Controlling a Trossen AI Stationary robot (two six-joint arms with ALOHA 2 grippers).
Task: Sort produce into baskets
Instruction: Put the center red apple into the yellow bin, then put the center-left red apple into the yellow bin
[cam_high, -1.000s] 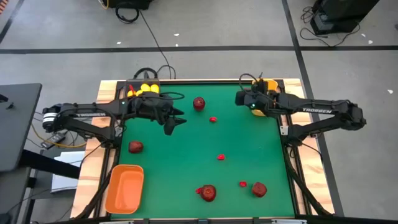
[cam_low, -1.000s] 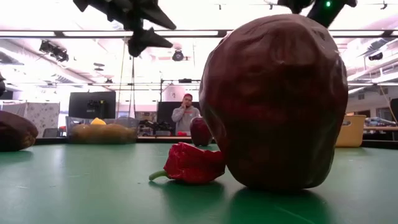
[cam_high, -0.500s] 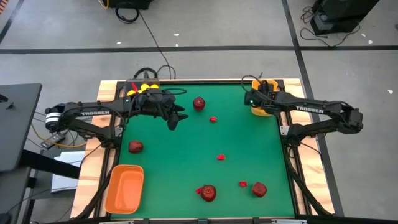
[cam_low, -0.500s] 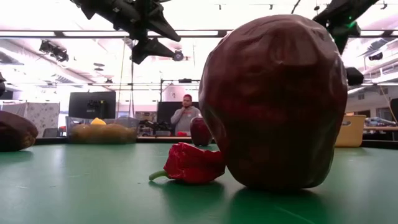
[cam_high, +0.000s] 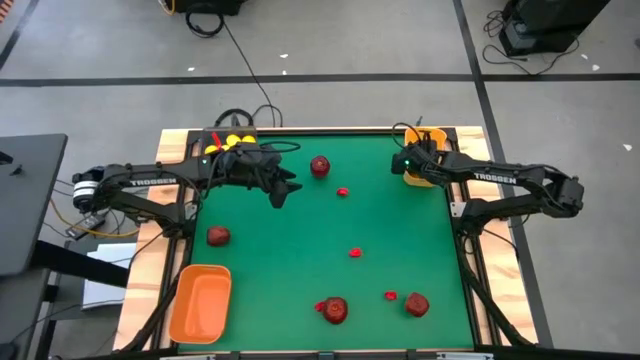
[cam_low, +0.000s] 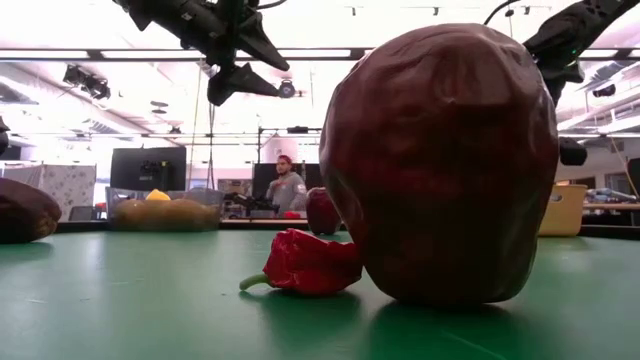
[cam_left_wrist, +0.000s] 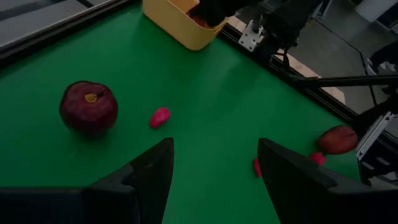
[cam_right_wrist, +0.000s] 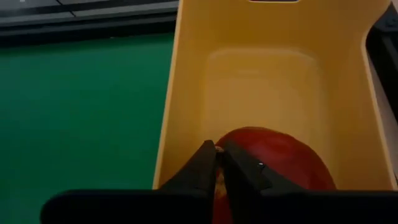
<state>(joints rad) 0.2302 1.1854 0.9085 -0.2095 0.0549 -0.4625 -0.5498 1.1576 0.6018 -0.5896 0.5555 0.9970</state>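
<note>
The right end effector (cam_right_wrist: 216, 163) hangs over the yellow basket (cam_right_wrist: 186, 74), fingers nearly together above a red apple (cam_right_wrist: 273, 158) lying inside it. The left end effector (cam_left_wrist: 214, 171), fingers apart and empty, hovers near another apple (cam_left_wrist: 88, 107) on the green worktop (cam_high: 300, 240).

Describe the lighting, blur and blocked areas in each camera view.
High view: even light, sharp. Low view: bright ceiling lights leave the big apple dark; it blocks much of the table. Left wrist view: dim, own fingers in shadow. Right wrist view: yellow tray soft, evenly lit.
</note>
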